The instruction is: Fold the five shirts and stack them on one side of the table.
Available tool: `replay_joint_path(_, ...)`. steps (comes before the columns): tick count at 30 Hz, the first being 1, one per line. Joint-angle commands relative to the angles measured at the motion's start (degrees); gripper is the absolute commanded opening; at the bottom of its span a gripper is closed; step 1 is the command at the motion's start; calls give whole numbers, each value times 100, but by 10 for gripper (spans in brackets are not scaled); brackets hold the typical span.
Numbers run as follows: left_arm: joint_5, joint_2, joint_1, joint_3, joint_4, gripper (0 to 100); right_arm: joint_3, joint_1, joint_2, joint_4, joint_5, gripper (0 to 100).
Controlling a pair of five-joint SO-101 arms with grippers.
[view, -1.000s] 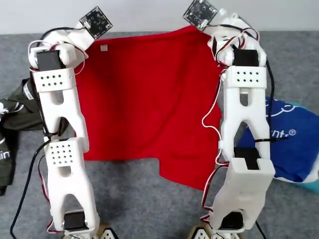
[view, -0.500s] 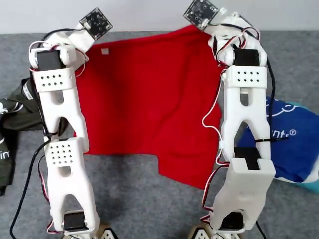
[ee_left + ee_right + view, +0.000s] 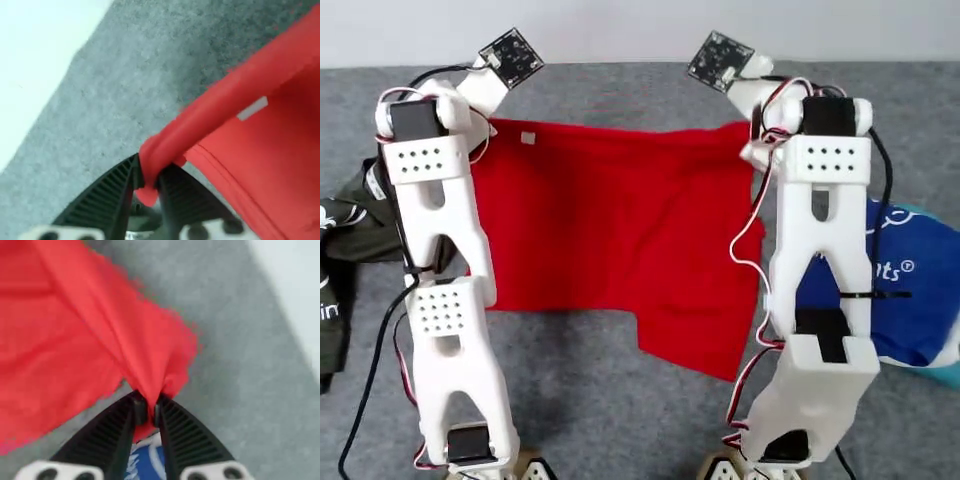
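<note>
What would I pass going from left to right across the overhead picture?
dark shirt → left arm → red shirt → right arm → blue shirt

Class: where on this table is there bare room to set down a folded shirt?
Bare table beyond the red shirt, and nearer, between the arms' bases. Crowded left by the dark shirt, right by the blue shirt.

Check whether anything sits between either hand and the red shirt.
Nothing visible does. The left hand is shut on the red shirt at its far edge near the white tag; the right hand is shut on the other far corner. A blue shirt lies by the right arm.
</note>
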Motion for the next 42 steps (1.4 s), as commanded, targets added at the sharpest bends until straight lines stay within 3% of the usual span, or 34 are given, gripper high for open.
replay_joint_path(1,-149,-1116,-114,1323,149,6,-158,22,-558,734,-44,10)
replay_joint_path(7,-862,-2576,-88,4321,123,6,-114,22,-778,1622,-457,10)
replay_joint_path(13,-1116,-3279,-141,5947,114,6,730,-75,-1305,1631,-765,10)
replay_joint_path(25,-809,-3262,-325,6440,-396,9,4105,-453,-2993,1604,-879,10)
replay_joint_path(38,-809,-3332,-492,6905,-308,57,5125,-505,-3116,1604,-1125,13)
replay_joint_path(42,-809,-3341,-545,6721,44,75,5134,-488,-3134,1631,-1169,103)
